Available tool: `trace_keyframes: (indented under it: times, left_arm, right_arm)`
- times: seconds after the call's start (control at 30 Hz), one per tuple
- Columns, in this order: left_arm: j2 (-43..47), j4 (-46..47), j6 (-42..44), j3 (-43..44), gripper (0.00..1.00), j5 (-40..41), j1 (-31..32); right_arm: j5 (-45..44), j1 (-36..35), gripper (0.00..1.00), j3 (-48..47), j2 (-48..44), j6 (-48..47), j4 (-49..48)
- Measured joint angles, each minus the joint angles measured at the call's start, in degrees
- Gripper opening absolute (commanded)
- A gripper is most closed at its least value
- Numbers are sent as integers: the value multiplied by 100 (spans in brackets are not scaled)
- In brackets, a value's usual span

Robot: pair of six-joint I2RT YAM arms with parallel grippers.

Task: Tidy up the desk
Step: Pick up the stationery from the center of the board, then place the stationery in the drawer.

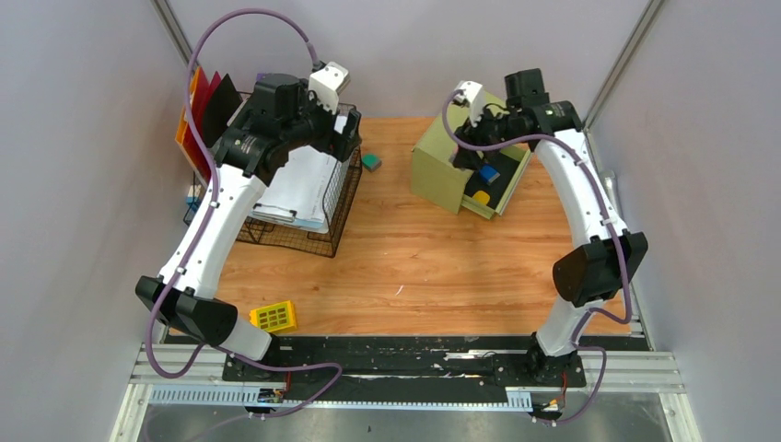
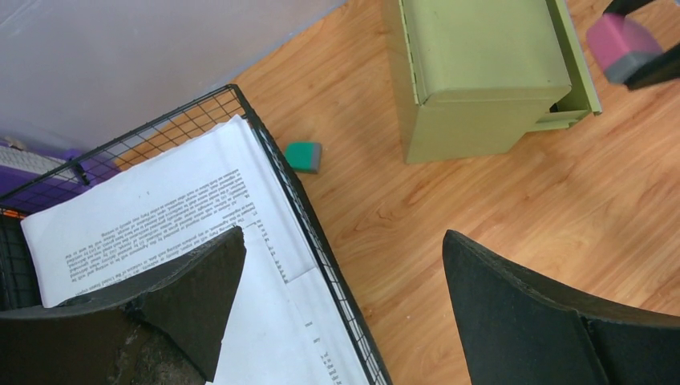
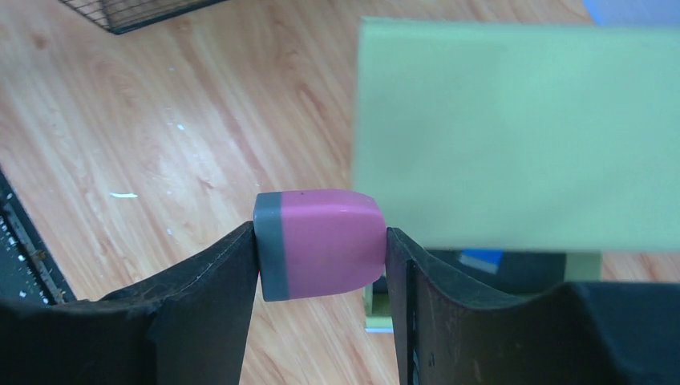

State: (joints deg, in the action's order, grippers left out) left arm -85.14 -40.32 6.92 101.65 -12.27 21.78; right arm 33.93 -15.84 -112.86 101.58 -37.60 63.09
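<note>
Step in hand: stowing small items in the cabinet [image 1: 442, 161] at the counter's [image 1: 414, 267] far right corner. Right fingers [image 1: 472, 152] clamp one pink eraser [image 3: 321, 241], hanging over the cabinet beside its open drawer [image 1: 495, 193]. Next move, by judgement: shift over the drawer mouth, lower, then let go clear of its contents. Left fingers [image 1: 348, 133] are spread wide, holding nothing, above the basket [image 1: 336, 226] at the left edge. Count: cabinets, one; baskets, one, with a paper stack [image 2: 160, 208]; erasers, two, counting a green eraser [image 2: 304, 156] loose near the far edge; yellow block [image 1: 273, 317], one, near left corner; drawer contents, two, a blue piece [image 1: 489, 172] and a yellow piece [image 1: 481, 197]; folders [image 1: 198, 115] behind the basket, number unclear.
</note>
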Motion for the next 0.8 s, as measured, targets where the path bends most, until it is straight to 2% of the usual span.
trace_keyframes:
  times: [0.2, 0.4, 0.63, 0.7, 0.8]
  left_arm:
    - [-63, 39, -4, 15, 100, -68, 2]
    - [-151, 46, -17, 17, 100, -98, 0]
    - [-164, 52, -20, 15, 100, -138, 0]
    - [-164, 52, -20, 15, 100, -140, 0]
    - [-164, 52, -20, 15, 100, -140, 0]
  right_arm:
    - [-114, 785, 37, -13, -2, 179, -129]
    - [-466, 1276, 38, 107, 94, 201, -444]
    - [-1263, 1517, 41, 125, 1088, 201, -933]
    - [-1513, 1528, 49, 96, 1506, 201, -1054]
    - [-1803, 1528, 72, -74, 2017, 223, -1110]
